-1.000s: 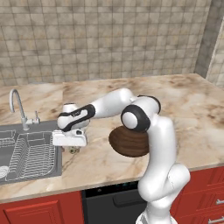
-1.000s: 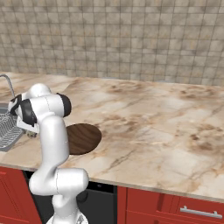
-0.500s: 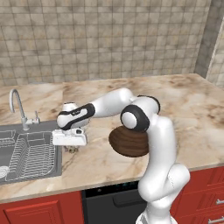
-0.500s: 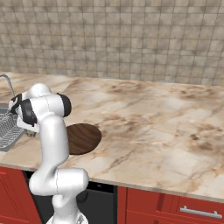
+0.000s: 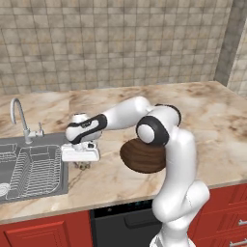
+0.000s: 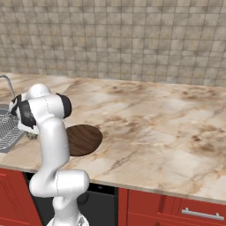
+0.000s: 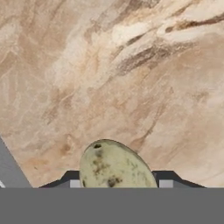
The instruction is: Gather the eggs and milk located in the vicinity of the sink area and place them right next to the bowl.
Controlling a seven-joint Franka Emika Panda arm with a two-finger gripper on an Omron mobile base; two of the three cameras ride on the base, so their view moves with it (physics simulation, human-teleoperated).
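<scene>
The egg [image 7: 113, 166], a pale olive speckled lump, sits between the two dark fingertips of my gripper [image 7: 119, 183], which is open around it. In the left base view the gripper [image 5: 83, 164] hangs low over the marble counter, just right of the sink [image 5: 63, 166]. The dark-brown wooden bowl [image 5: 144, 157] rests on the counter to the gripper's right, partly behind my forearm, and it also lies near the front edge in the right base view [image 6: 84, 139]. The milk carton is out of view.
A wire dish rack [image 5: 34, 166] lies in the steel basin, and the curved chrome faucet [image 5: 17, 114] rises behind it. The marble counter [image 6: 159, 128] stretches wide to the right. Red cabinets [image 6: 176, 207] run below the front edge.
The hand has drifted slightly to the right, away from the sink, staying low over the counter. The bowl has not moved.
</scene>
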